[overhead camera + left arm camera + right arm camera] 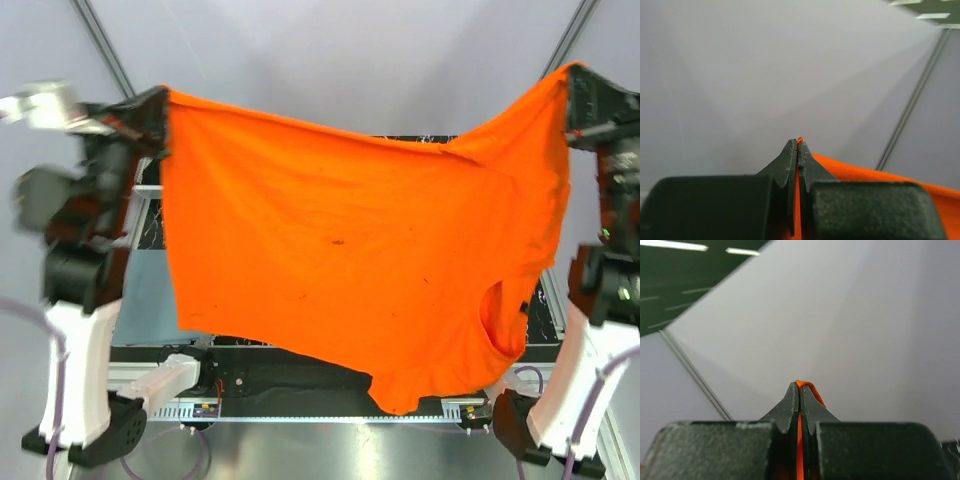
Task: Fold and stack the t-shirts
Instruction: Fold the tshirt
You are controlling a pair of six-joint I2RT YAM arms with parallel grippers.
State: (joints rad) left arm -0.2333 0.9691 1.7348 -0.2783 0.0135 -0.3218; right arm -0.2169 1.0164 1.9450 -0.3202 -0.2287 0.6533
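**Orange tee hung in the air between two clamped grippers**

At the left of the top view, the left gripper [158, 103] is raised high above the table [300, 432] and pinches the upper left corner of the orange t-shirt [340, 250]. In the left wrist view its fingers [786, 161] are pressed together. A thin line of orange cloth runs down the seam between them, and a tiny nub pokes out past the tips. The rest of the shirt's edge [875, 176] trails away to the right of that gripper [798, 146].

Across the middle, the shirt hangs as a broad sheet. Its top edge sags between the two grips and its lowest fold droops toward the near edge of the table. The neck opening [500, 322] sits low on the right side, so the garment hangs sideways.

At the right, the right gripper [573, 78] holds the other upper corner at about the same height. In the right wrist view its fingers [813, 407] are likewise closed on cloth. An orange strip [800, 442] is sandwiched between them, and a small fold curls over the tips of the gripper [800, 387].
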